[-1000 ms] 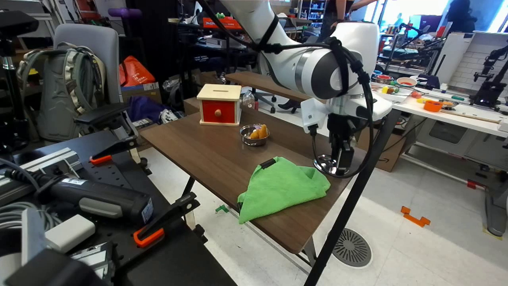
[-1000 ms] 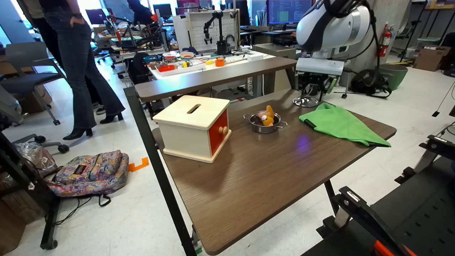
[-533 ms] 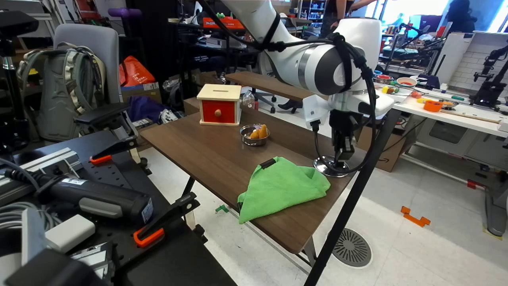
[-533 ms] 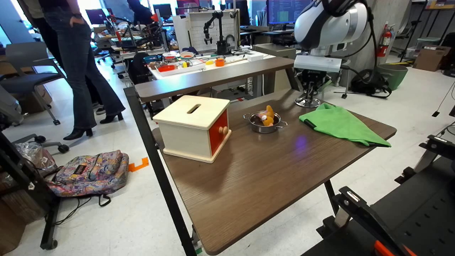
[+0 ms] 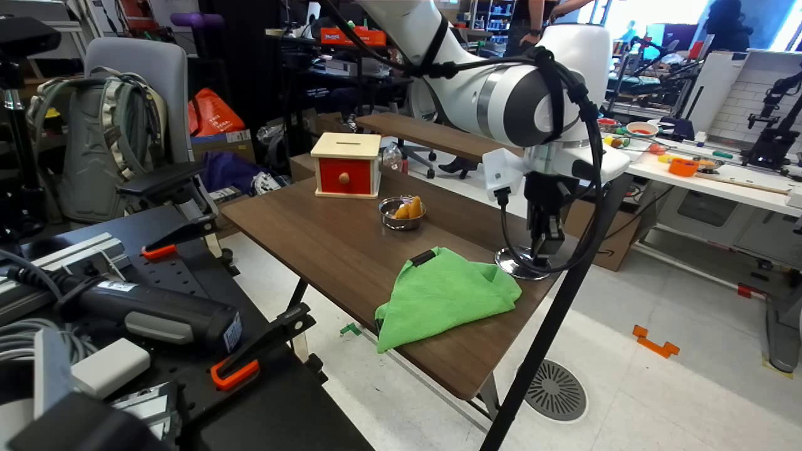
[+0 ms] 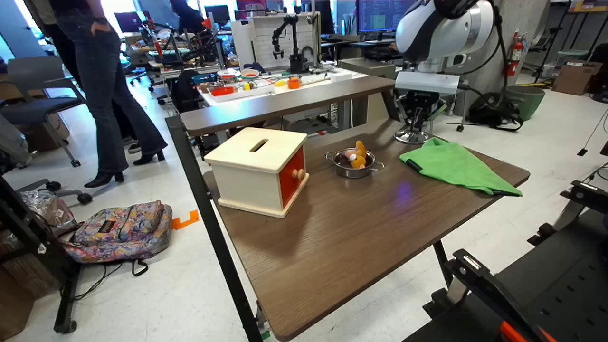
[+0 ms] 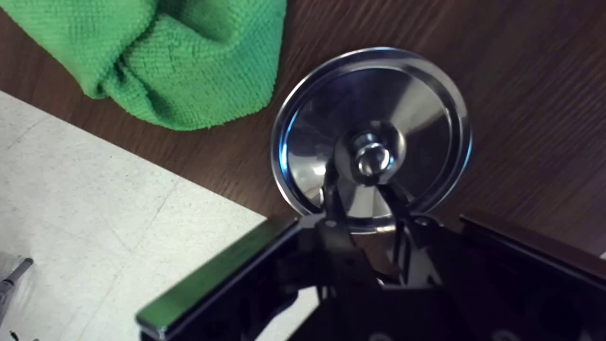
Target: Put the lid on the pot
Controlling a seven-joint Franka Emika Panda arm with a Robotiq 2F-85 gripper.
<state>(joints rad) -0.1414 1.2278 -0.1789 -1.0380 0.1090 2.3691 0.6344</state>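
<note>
The lid (image 5: 509, 261), a round shiny metal disc with a small knob, lies flat on the table beside the green cloth. In the wrist view the whole lid (image 7: 428, 102) shows, its knob (image 7: 374, 158) just beyond my fingertips. My gripper (image 7: 371, 220) hovers over the lid's centre with its jaws part way apart, and nothing sits between its fingers (image 7: 334, 232). An exterior view also has the gripper (image 6: 416, 125) low over the lid (image 6: 407, 138). Nearer the box stands the pot (image 6: 351, 173), small, metal and two-handled, with orange-yellow pieces inside; it is outside the wrist view.
A folded green cloth (image 5: 448, 300) lies right next to the lid. A wooden box with a red front (image 5: 344, 175) stands at the far end of the table (image 6: 380, 228). The table edge and a black post (image 5: 551, 319) are close to the gripper.
The jaws have come much closer together. My gripper has stayed at about the same height and shifted slightly off the knob. The lid sits slightly further right in an exterior view; pot and cloth are unmoved.
</note>
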